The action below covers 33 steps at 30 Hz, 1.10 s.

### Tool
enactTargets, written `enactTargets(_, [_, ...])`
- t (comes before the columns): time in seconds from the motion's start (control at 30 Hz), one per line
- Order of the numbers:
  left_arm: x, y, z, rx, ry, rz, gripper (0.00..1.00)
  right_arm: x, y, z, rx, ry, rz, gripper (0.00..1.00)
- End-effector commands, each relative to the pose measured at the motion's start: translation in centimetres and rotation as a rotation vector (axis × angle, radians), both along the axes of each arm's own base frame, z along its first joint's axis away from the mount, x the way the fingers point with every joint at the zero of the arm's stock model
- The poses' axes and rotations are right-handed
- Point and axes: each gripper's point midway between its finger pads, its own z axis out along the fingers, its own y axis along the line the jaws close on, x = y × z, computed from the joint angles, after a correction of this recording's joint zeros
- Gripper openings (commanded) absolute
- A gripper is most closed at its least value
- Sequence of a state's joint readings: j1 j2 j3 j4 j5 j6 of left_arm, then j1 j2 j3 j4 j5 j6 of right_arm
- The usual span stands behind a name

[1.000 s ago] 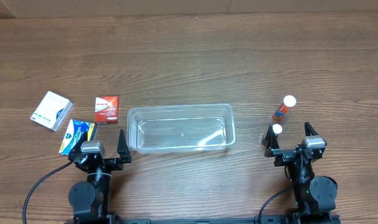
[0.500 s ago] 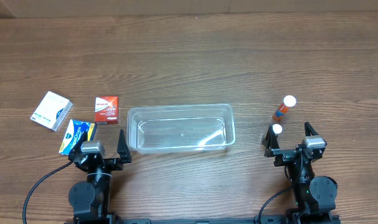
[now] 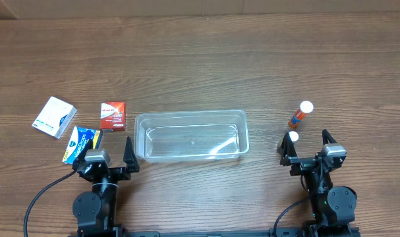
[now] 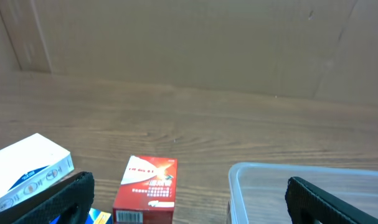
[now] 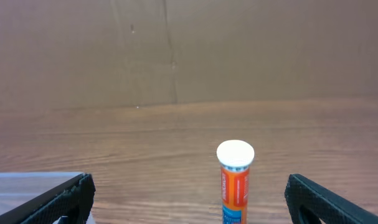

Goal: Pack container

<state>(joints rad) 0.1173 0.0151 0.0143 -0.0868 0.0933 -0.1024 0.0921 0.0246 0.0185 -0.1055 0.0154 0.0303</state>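
Gleaming clear round-cornered plastic container (image 3: 190, 114)

Wood table (image 3: 200, 59): clear container (image 3: 186, 141) at ctr; white box (image 3: 55, 117), red box (image 3: 113, 114), blue box (image 3: 81, 143) at L; orange tube (image 3: 301, 114) and 2nd white-capped tube (image 3: 293, 136) at R.

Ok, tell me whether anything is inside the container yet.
No, the container is bare inside; the red box and orange tube sit outside it.

Black arms (image 3: 94, 195), trailing black cables (image 3: 40, 194)
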Motion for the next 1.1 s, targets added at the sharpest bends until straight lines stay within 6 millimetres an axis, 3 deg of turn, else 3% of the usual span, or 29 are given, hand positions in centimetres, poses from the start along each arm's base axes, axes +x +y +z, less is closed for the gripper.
enactTargets(0.0, [-0.5,-0.2,1.5,-0.019,0.003,-0.006,1.00,0.0,-0.4,0.6,0.025,0.029,-0.027,1.00])
enactTargets(0.23, [-1.5,0.7,3.8,-0.115,0.086,0.068,1.00,0.5,-0.4,3.7,0.090,0.127,-0.038,1.00])
enactTargets(0.47, [-1.3,0.7,7.0,-0.220,0.258,0.098,1.00,1.5,-0.3,7.9,0.062,0.358,-0.049,1.00])
enactTargets(0.6, [-1.3,0.7,9.4,-0.237,0.374,0.112,1.00,2.1,-0.1,9.0,0.066,0.516,-0.059,1.00])
enactTargets(0.8, [-2.0,0.4,10.1,-0.258,0.644,0.125,1.00,0.8,-0.1,7.0,0.119,0.886,-0.125,1.00])
enactTargets(0.93, [-3.1,0.0,8.4,-0.276,0.867,0.131,1.00,-1.6,-0.1,3.8,0.087,1.193,-0.148,1.00])
enactTargets(1.07, [-3.2,-0.3,6.3,-0.274,1.006,0.120,1.00,-1.7,0.7,1.2,0.096,1.348,-0.125,1.00])
